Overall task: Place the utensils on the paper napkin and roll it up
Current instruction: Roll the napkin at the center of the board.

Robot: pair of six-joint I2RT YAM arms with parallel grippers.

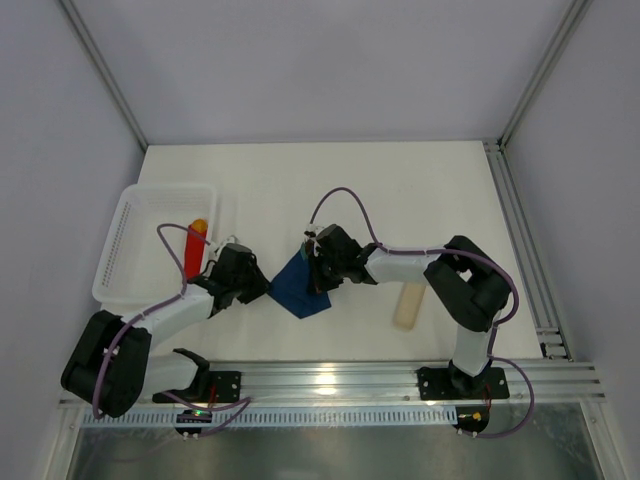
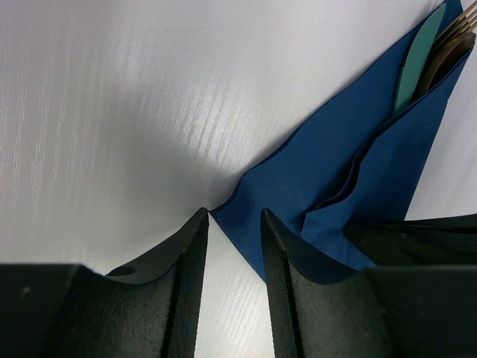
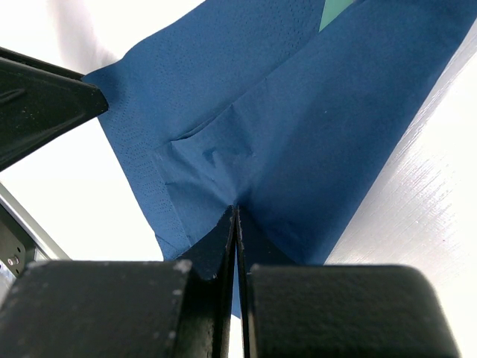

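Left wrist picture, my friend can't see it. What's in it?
A dark blue napkin lies folded on a white table, with a knife and other cutlery poking out at the top right. The left gripper sits at one napkin corner, jaws open.

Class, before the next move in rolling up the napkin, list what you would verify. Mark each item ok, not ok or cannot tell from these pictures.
1. Right pincer shut on a fold of the paper napkin: ok.
2. Left pincer gripping the napkin: not ok. It is open, and the napkin's corner shows between its fingers.
3. Utensils tucked under the folded flap: ok. Only their tips stick out.
4. Every utensil is in the napkin: cannot tell, as most of each piece is covered.
5. Beige bar lies apart from the napkin: ok.
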